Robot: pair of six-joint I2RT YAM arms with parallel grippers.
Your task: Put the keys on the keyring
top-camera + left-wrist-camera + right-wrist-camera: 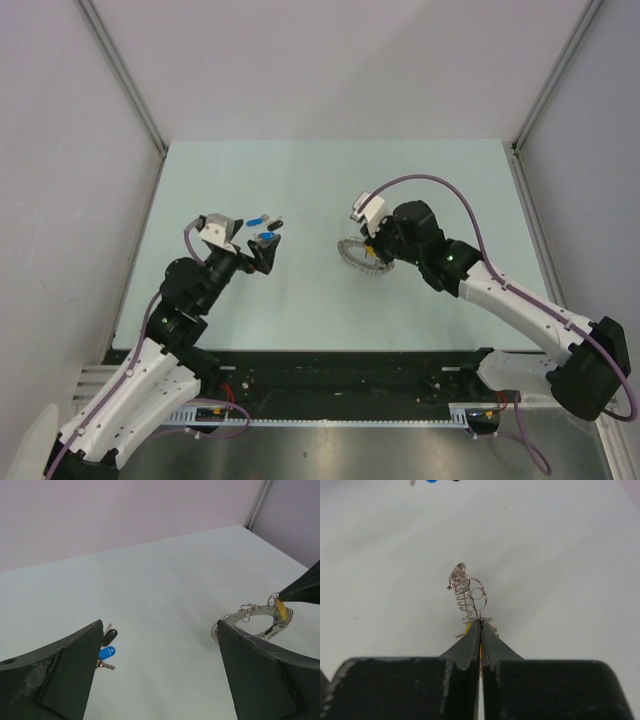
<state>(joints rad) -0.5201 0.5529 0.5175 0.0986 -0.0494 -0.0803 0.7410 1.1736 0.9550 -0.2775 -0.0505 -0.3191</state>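
The keyring [358,260], a silvery beaded loop, hangs above the table right of centre. My right gripper [376,248] is shut at its right side, with the yellow key [282,611] pinched between its fingertips [472,635] against the keyring [466,592]. The keyring [247,616] shows beyond my left gripper's right finger [265,675]. A blue key [106,653] and a black key [110,636] lie by the left finger [60,680]. My left gripper [262,250] stands open and holds nothing, just short of the blue key [265,238] and the black key [276,221].
Pale walls with metal corner posts [125,75] close in the table [300,180] on three sides. A purple cable [430,182] loops over the right arm. The arm bases and a black rail [340,375] sit along the near edge.
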